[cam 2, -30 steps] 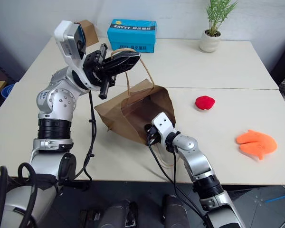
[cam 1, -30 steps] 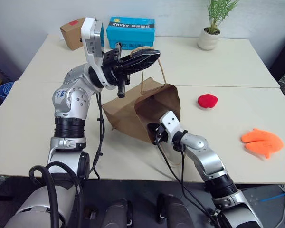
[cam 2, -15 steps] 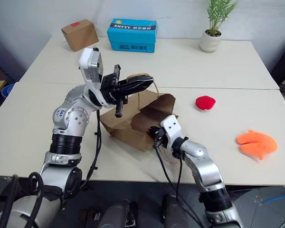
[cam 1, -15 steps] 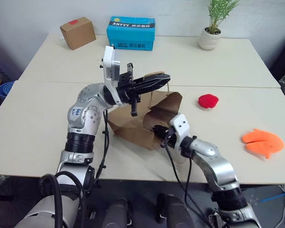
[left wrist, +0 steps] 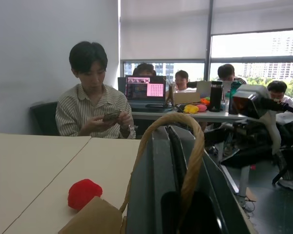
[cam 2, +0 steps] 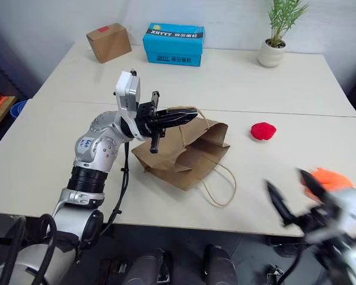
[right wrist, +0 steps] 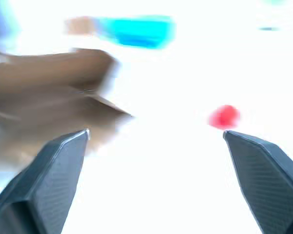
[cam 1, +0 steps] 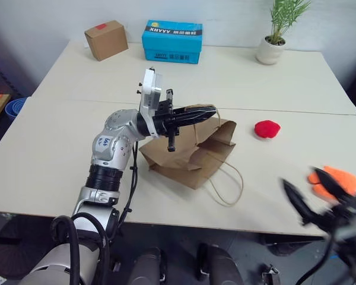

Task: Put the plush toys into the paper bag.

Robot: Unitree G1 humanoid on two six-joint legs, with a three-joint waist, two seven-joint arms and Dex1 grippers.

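The brown paper bag [cam 1: 190,155] lies slumped on its side at the table's middle. My left gripper [cam 1: 211,111] is shut on its upper cord handle [left wrist: 195,146] just above the bag. The other handle [cam 1: 230,185] lies loose on the table. The round red plush toy [cam 1: 267,129] rests to the right of the bag, also the red plush toy [right wrist: 224,117] in the right wrist view. The orange plush toy [cam 2: 332,178] lies near the right front edge, partly behind my right gripper [cam 1: 318,191]. That gripper is open, holds nothing and hangs well clear of the bag.
A blue box [cam 1: 172,41], a cardboard box [cam 1: 107,40] and a potted plant [cam 1: 273,47] stand along the table's far side. In the left wrist view a seated person [left wrist: 93,107] and others sit beyond the table [cam 1: 59,142].
My right gripper left the bag's mouth, swung right and back to the front edge, and opened. The left gripper sank with the handle and the bag slumped flatter. The camera shifted slightly.
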